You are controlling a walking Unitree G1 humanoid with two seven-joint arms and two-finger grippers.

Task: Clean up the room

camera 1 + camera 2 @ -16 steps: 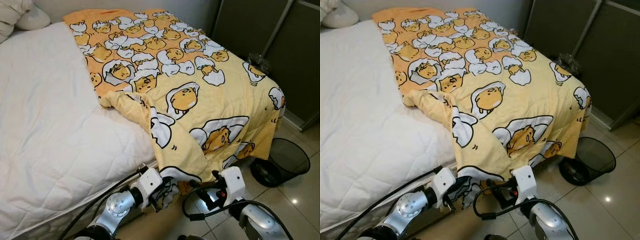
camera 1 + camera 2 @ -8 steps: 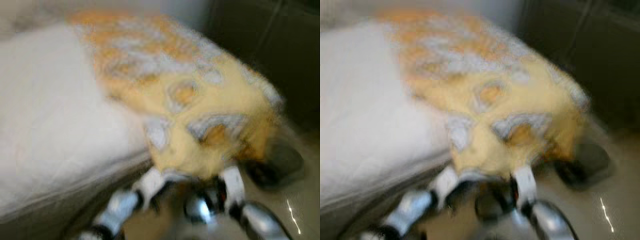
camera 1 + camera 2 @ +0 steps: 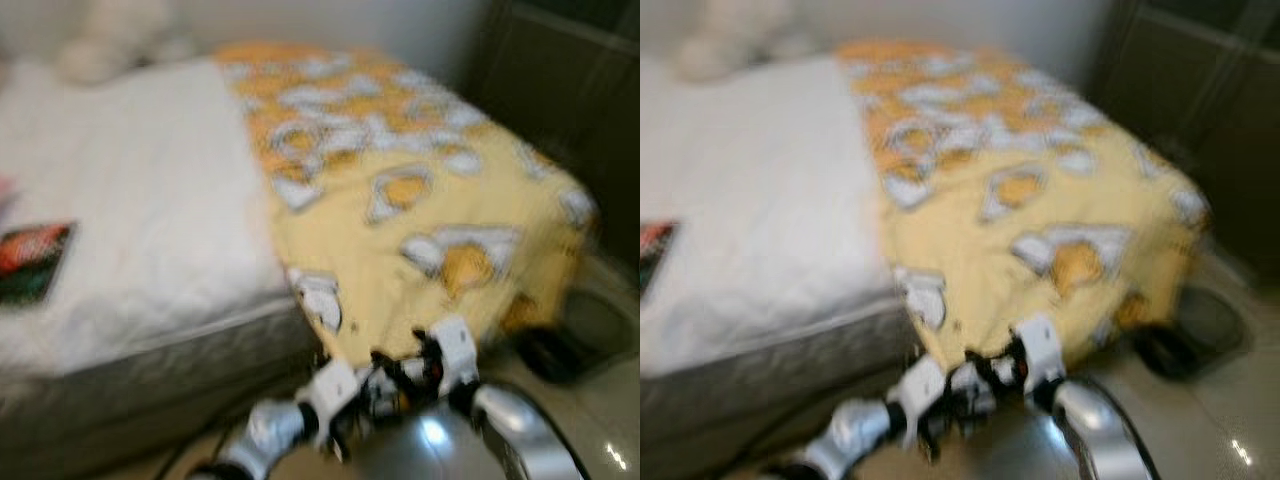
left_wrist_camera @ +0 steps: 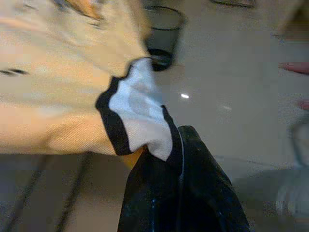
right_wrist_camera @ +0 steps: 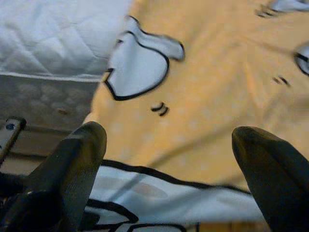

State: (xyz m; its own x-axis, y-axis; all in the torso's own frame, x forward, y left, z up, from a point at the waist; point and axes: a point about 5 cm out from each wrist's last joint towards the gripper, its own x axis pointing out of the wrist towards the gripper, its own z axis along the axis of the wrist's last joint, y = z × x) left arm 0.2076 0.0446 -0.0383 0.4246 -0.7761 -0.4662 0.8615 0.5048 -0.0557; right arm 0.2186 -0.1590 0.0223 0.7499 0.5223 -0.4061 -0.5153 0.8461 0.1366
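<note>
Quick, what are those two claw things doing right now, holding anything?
Left gripper: shut on the corner of the yellow blanket.
Right gripper: open, fingers spread right beside the blanket's edge, holding nothing.

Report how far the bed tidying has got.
Done: the yellow blanket lies flat over one side of the bed. In hand: the left gripper is shut on the blanket's hanging edge; the right gripper is open beside it. Left: the white mattress is bare, with a dark packet on it.

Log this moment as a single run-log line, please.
left gripper: shut on yellow blanket corner | right gripper: open, facing blanket | blanket: draped over bed end | head views: blurred
</note>
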